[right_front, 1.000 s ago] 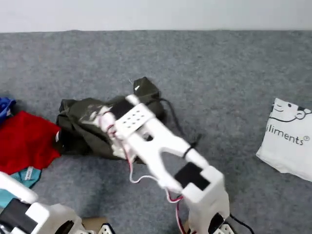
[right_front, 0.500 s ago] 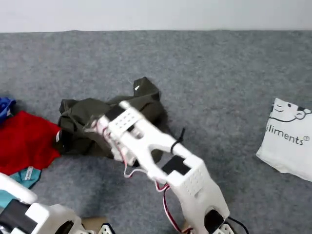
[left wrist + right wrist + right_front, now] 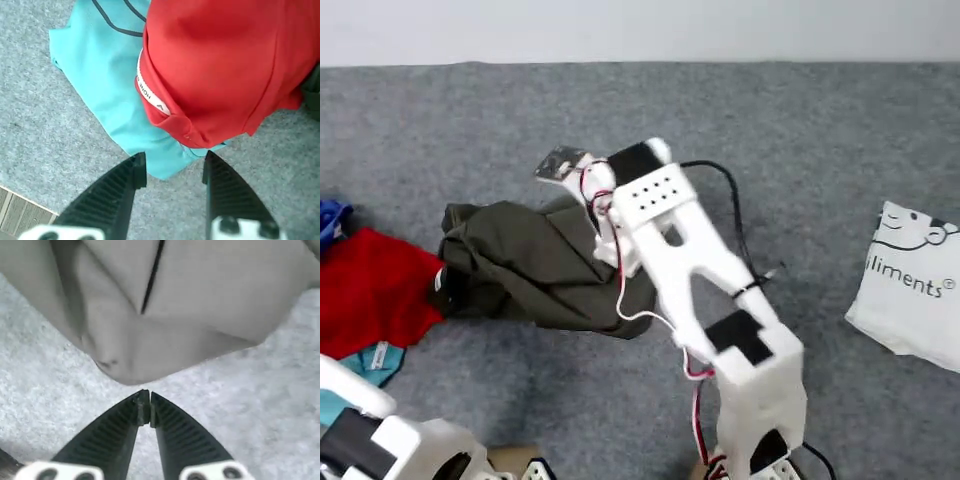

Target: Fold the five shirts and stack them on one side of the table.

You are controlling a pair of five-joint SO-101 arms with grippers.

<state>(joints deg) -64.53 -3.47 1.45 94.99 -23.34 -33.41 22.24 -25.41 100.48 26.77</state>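
A dark olive shirt (image 3: 535,265) lies bunched left of the table's middle; it also appears in the right wrist view (image 3: 200,305). My right gripper (image 3: 563,166) hangs just off the shirt's near edge. It is shut (image 3: 145,409), fingertips touching, with nothing between them. A red shirt (image 3: 370,285) lies at the left on a teal shirt (image 3: 350,375), with a blue shirt (image 3: 330,220) behind them. My left gripper (image 3: 172,167) stands open over the near edge of the teal shirt (image 3: 110,85) and the red shirt (image 3: 225,65). A folded white shirt (image 3: 915,290) lies at the right edge.
The table is covered in grey carpet (image 3: 790,150). The right arm's white body (image 3: 720,320) stretches from the front edge towards the middle. The left arm's base (image 3: 390,440) sits at the front left corner. A wooden edge (image 3: 20,215) borders the carpet there.
The right arm swung from above the olive shirt to its near right edge. The shirt's raised far flap with the label is now hidden behind the arm.
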